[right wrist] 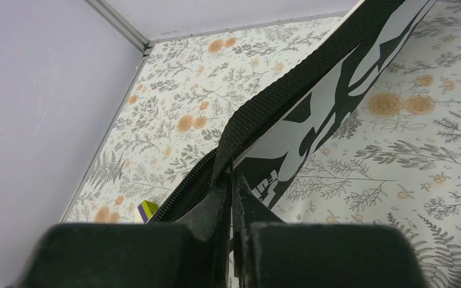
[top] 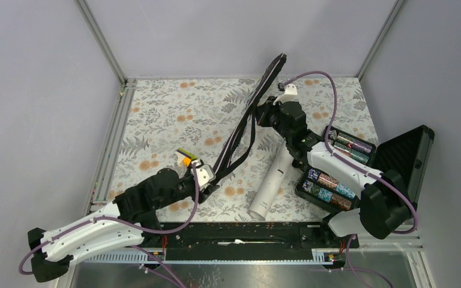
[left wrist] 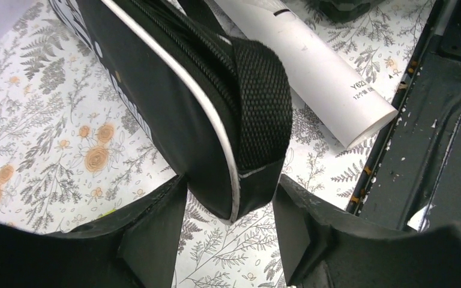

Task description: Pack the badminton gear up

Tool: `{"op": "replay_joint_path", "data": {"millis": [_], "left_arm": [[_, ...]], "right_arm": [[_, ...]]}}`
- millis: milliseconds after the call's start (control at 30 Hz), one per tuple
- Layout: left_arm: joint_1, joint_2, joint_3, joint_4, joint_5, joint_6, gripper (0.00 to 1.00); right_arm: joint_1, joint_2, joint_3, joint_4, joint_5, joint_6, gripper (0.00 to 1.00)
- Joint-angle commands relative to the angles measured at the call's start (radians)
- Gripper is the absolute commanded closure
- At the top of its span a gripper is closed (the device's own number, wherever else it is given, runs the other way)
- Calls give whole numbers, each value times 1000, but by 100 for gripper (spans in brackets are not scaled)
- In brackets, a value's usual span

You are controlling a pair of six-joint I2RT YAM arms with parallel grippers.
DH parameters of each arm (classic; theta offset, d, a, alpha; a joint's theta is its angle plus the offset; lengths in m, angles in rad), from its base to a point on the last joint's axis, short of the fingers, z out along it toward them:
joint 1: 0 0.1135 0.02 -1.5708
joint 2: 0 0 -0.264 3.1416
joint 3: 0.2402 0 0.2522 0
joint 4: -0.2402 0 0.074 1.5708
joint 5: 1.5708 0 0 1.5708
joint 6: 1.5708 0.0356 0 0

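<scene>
The black racket-shaped fabric bag (top: 246, 126) stands tilted on its edge. The long white tube (top: 270, 183) lies just beside it, unpacked, so I'd say plenty remains. The right claw (right wrist: 233, 180) is clamped on the bag's upper rim. The left claw (left wrist: 229, 186) brackets its narrow end; whether it is gripping, I cannot tell.

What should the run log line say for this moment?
left pincer: straddling bag narrow end, grip unclear | right pincer: shut on bag edge | tube: lying flat
</scene>
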Motion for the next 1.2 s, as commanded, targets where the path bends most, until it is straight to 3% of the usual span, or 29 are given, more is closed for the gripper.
{"op": "replay_joint_path", "data": {"millis": [0, 233, 467, 667, 1167], "left_arm": [[-1, -8, 13, 85, -35, 23, 43], [-1, 43, 61, 92, -80, -7, 56], [0, 68, 68, 132, -99, -34, 74], [0, 88, 80, 155, -107, -49, 75], [20, 147, 136, 165, -103, -98, 77]], "right_arm": [[-5, -47, 16, 137, -87, 9, 100], [11, -92, -56, 162, -331, -138, 100], [39, -177, -156, 196, -475, -241, 100], [119, -212, -185, 160, -595, -307, 100], [342, -315, -208, 33, -652, -419, 100]]}}
